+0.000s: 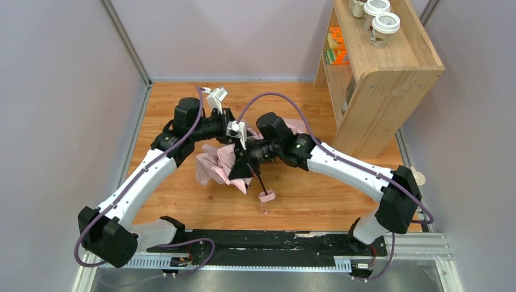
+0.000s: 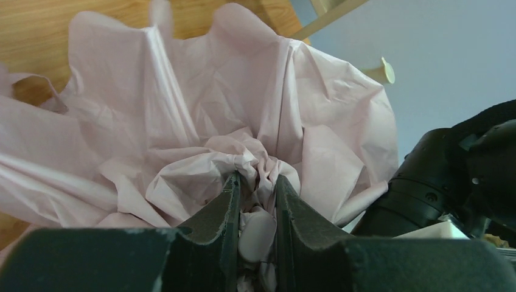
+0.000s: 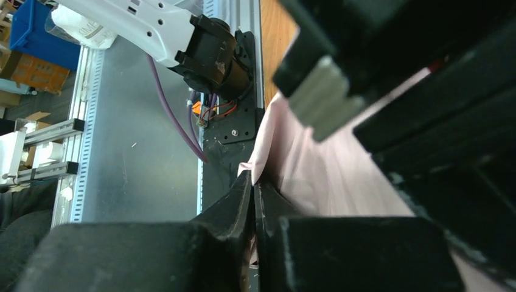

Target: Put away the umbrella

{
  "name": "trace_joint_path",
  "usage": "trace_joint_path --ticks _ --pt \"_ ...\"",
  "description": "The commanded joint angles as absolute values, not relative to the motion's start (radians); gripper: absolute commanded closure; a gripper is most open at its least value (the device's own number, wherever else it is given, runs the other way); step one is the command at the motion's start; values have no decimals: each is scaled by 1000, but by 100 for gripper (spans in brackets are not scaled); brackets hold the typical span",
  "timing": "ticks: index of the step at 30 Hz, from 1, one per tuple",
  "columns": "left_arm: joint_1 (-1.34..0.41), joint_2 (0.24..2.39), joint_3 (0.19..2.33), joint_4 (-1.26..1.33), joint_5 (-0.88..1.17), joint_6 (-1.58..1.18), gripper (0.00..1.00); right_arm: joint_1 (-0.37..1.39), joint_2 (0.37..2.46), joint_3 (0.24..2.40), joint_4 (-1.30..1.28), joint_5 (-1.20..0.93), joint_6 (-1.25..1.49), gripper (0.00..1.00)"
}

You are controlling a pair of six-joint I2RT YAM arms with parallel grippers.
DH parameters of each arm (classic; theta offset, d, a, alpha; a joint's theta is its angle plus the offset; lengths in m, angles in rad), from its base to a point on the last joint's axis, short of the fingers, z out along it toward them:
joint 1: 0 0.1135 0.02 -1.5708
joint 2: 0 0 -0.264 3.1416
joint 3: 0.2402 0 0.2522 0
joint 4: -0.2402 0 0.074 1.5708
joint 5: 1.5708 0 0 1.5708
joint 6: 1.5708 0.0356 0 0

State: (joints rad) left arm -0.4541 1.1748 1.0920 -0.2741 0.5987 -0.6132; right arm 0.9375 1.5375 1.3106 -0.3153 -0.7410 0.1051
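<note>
The umbrella (image 1: 214, 164) is held half-collapsed above the wooden floor in the top view. Its pale pink canopy is crumpled, and a thin black shaft (image 1: 258, 179) runs down to the small pink handle (image 1: 266, 196). My left gripper (image 1: 233, 140) is shut on the canopy's top. In the left wrist view its jaws (image 2: 257, 182) pinch a pale pink knob (image 2: 257, 234) and bunched fabric (image 2: 201, 103). My right gripper (image 1: 244, 167) sits at the canopy by the shaft. In the right wrist view it (image 3: 253, 181) is shut on an edge of pink fabric (image 3: 316, 164).
A wooden shelf unit (image 1: 377, 73) stands at the back right with lidded cups (image 1: 385, 24) on top and coloured items inside. Grey walls close the left, back and right. The black base rail (image 1: 268, 243) runs along the near edge.
</note>
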Motion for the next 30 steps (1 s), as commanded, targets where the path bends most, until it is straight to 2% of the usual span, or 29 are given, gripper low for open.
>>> trace_joint_path --ticks 1,3,5,10,14,21,23,30 --pt "-465 1126 1092 -161 697 -648 100 949 1513 1367 -360 -655 132 81" --pt "-465 1131 1107 -215 654 -591 100 960 1435 1329 -373 -649 156 72" --pt "-463 1132 1118 -254 603 -548 100 963 1355 1298 -409 -634 170 57" --pt "-463 1112 1112 -264 505 -489 100 957 1181 1281 -544 -487 166 36" --pt "-463 1104 1130 -305 456 -476 100 950 1118 1302 -525 -343 187 23" --pt "-463 1114 1210 -460 371 -521 100 960 1244 1359 -467 -126 164 6" --pt "-463 1117 1206 -463 400 -529 100 959 1279 1359 -439 -79 141 0" --pt "-462 1080 1152 -339 523 -548 100 945 1364 1313 -309 -135 78 0"
